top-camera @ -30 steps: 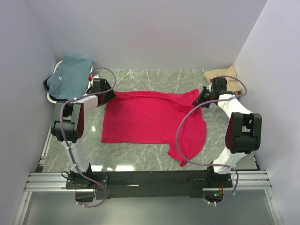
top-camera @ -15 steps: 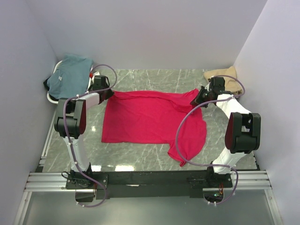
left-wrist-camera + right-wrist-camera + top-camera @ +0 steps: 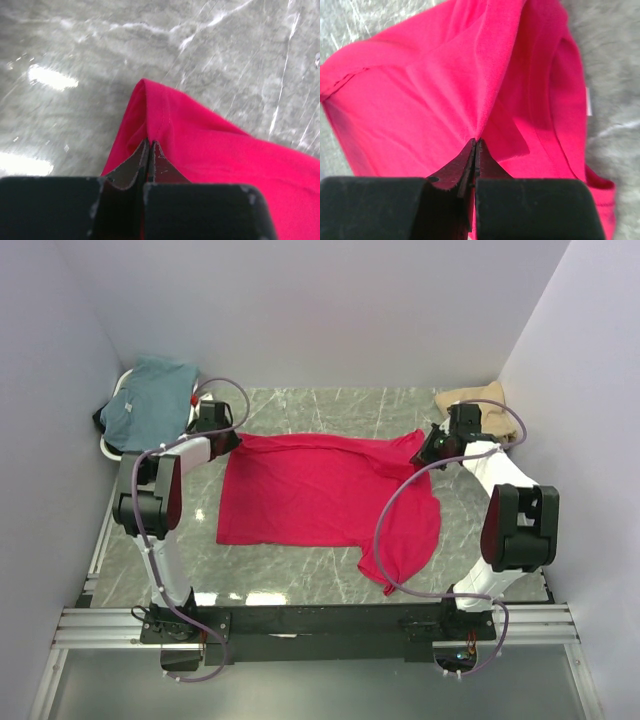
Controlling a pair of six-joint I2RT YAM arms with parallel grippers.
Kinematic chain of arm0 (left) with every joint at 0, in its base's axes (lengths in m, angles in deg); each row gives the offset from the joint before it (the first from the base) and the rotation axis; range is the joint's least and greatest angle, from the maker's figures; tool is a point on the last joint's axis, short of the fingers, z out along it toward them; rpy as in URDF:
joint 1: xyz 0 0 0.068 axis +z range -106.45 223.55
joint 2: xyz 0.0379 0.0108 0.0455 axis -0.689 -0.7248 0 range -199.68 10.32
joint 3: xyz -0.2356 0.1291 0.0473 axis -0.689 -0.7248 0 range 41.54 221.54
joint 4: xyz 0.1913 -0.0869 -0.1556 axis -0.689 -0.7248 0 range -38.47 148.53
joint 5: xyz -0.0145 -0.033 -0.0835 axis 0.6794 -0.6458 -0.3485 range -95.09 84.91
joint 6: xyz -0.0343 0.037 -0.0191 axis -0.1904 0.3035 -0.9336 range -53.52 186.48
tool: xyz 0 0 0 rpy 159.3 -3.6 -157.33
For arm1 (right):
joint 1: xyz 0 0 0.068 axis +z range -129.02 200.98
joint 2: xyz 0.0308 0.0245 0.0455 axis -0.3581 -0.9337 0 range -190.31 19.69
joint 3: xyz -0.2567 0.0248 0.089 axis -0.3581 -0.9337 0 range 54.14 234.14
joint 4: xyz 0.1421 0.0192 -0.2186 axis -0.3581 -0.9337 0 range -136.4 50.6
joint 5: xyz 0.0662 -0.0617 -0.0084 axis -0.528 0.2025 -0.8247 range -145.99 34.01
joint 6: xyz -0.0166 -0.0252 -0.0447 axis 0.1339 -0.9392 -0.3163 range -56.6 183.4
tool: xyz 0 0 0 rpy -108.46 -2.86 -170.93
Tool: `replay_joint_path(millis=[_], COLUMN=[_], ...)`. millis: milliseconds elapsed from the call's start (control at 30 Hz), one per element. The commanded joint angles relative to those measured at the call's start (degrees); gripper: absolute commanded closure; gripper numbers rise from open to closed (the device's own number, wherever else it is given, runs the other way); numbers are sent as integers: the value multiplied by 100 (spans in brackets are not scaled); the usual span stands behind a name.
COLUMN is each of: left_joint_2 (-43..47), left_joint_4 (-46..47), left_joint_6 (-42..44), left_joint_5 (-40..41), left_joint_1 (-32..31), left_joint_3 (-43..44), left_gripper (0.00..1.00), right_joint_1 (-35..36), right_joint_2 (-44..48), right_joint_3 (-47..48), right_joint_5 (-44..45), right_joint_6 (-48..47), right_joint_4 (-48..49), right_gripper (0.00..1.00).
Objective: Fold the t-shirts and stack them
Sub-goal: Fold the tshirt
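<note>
left gripper (image 3: 149,144) now clamped, red t-shirt (image 3: 320,495) corner

The left arm (image 3: 150,505) and the right arm (image 3: 520,525) are built alike: white links are joined by bulky black joint housings with rounded corners. A mauve cable (image 3: 378,528) is run in loose loops along each arm, from base to wrist. Both bases are fixed to a black crossbar (image 3: 320,622) at the near edge of the table. On the left gripper (image 3: 149,142) two black fingers (image 3: 131,167) are seen, tapered to thin wedges with scuffed, pale-flecked edges and set on a blocky matte black body. The right gripper (image 3: 475,141) is made the same way.
</note>
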Motion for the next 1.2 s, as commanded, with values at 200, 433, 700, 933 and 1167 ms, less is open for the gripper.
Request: replay_joint_path(millis=[200,433,700,933,1167], left_joint_2=[763,552,473,482,421], left_joint_4=[-926,-1339,-1277,-1436,-1655], left_joint_6=[399,514,479,338,224], left_joint_5=[109,91,-172,-199,30], left_joint_1=[276,356,347,215,66], left_joint_3=[389,670,494,310,204], left_gripper=[99,99,99,99,70], right_joint_1=[22,-5,-5,4,13], right_joint_2=[570,465,316,280,149], right_joint_3=[181,322,225,15,23], right_joint_5=[922,1194,1098,1089,1195], right_joint_6=[-165,-279,-349,-341,-332], right_joint_4=[-349,-533,-560,-586,-595], right_gripper=[100,100,100,100,100])
